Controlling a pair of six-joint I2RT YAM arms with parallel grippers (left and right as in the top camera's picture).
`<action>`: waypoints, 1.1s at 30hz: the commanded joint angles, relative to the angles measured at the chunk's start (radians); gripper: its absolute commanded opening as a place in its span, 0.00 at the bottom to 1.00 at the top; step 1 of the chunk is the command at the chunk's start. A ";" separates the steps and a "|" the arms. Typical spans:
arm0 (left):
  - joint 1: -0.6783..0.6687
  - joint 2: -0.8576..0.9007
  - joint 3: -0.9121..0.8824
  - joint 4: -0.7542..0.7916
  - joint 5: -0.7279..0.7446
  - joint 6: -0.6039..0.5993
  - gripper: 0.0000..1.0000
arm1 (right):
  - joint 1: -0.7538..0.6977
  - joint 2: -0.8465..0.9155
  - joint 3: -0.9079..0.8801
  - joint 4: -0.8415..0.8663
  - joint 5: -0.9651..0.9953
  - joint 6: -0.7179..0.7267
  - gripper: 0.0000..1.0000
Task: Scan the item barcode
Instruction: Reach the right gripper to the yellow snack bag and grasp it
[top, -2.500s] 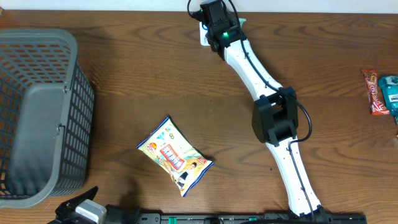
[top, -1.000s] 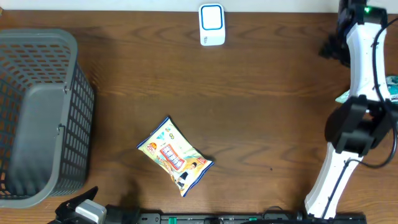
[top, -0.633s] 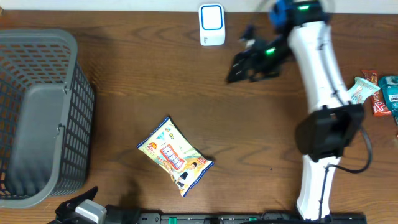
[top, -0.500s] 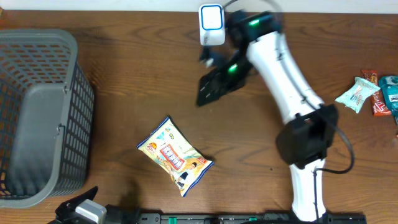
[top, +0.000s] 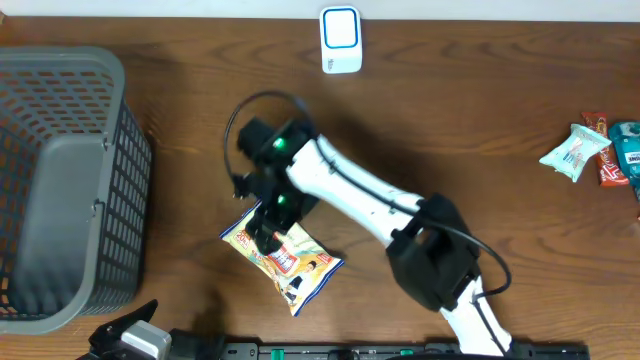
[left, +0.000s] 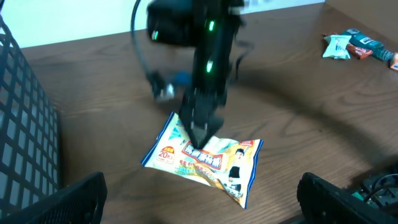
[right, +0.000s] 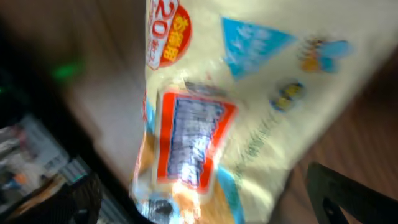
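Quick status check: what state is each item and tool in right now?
snack bag: lying flat on the table, printed side up, not gripped.
right tool: open, pointing down over the bag.
left tool: open, holding nothing, apart from the bag.
basket: upright at the left.
scanner: standing at the far edge, untouched.

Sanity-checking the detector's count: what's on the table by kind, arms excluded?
Packets: 5 (yellow printed snack bag, pale green wrapper, red bar wrapper, teal packet, orange packet)
Grey plastic mesh basket: 1
White-and-blue barcode scanner: 1
Total: 7
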 joint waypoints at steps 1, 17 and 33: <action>0.001 -0.003 0.004 0.003 0.012 0.003 0.98 | 0.067 0.009 -0.077 0.082 0.161 0.133 0.99; 0.000 -0.003 0.004 0.003 0.013 0.003 0.98 | 0.165 -0.018 -0.267 0.227 0.454 0.448 0.01; 0.001 -0.003 0.004 0.003 0.012 0.003 0.98 | -0.338 -0.127 -0.214 -0.167 -1.059 -0.716 0.01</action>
